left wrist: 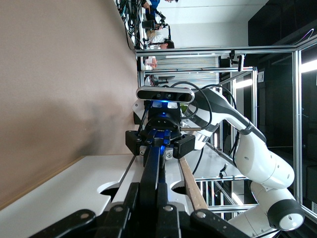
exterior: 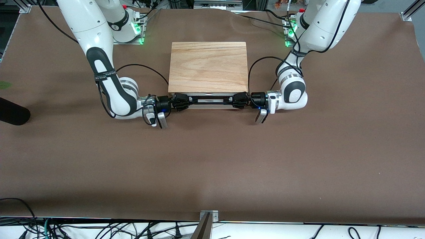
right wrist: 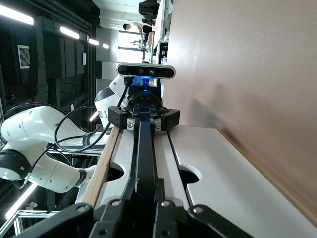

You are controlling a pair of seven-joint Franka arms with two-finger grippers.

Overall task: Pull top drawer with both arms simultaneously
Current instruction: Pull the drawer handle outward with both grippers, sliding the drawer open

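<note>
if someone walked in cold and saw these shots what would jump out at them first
Two big white arms meet at one small cabinet with a light wooden top, which stands midway between their bases. The right pincer and the left pincer each clamp one end of the black bar handle on the top drawer, facing one another along it. Each wrist view looks straight down that bar at the other pincer, over the white drawer fronts.

No legible text, label or number on arms, cabinet or table.
</note>
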